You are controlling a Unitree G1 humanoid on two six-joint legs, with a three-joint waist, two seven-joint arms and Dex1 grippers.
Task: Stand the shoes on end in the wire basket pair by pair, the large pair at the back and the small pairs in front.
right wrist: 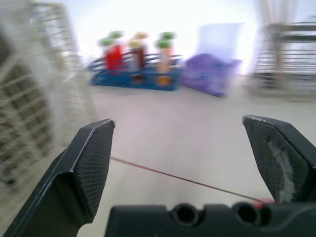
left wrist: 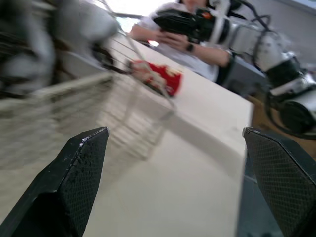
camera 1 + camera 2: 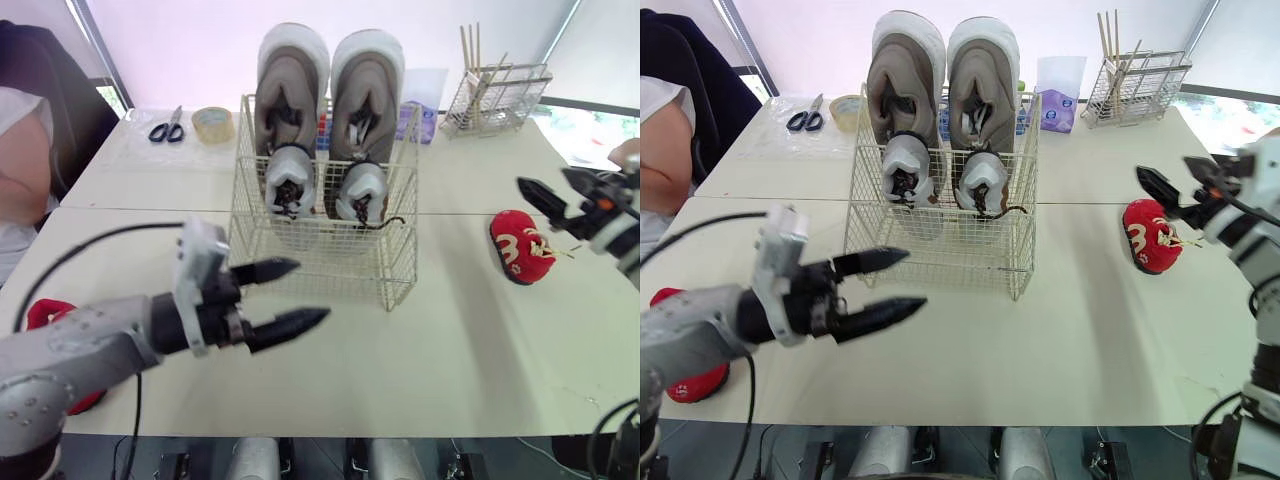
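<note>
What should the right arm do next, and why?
Probably lower the open right gripper onto the red shoe lying on the table beside it. The wire basket already holds the large pair behind a small grey pair, so this shoe seems next.

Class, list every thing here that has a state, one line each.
Wire basket: holds four shoes.
Large pair: on end, at back.
Small grey pair: on end, in front.
Right red shoe: lying on table, outside basket.
Left red shoe: on table, partly hidden.
Left gripper: open, empty.
Right gripper: open, empty.
Scissors: shut.
</note>
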